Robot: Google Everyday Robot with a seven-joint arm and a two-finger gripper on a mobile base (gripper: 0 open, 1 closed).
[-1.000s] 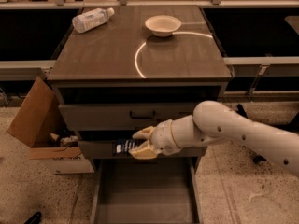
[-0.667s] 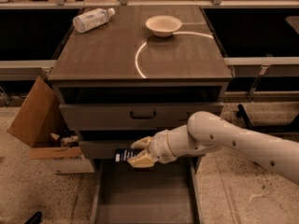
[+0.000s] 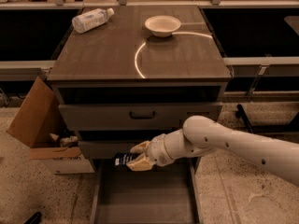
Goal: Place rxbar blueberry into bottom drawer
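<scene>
Tan two-finger gripper (image 3: 133,157) pinches small dark-blue wrapped bar (image 3: 120,160) above open grey-brown bottom drawer (image 3: 145,197). Best: go down toward 6 o'clock, let go low and flat.

Dim warm light; end effector (image 3: 133,157) over bottom drawer (image 3: 145,200).

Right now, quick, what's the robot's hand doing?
Gripper: shut on the rxbar blueberry, just above the open bottom drawer.

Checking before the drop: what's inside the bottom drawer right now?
The bottom drawer shows only bare floor. The gripper, shut on the rxbar blueberry, hangs over its back end and covers the floor there.
</scene>
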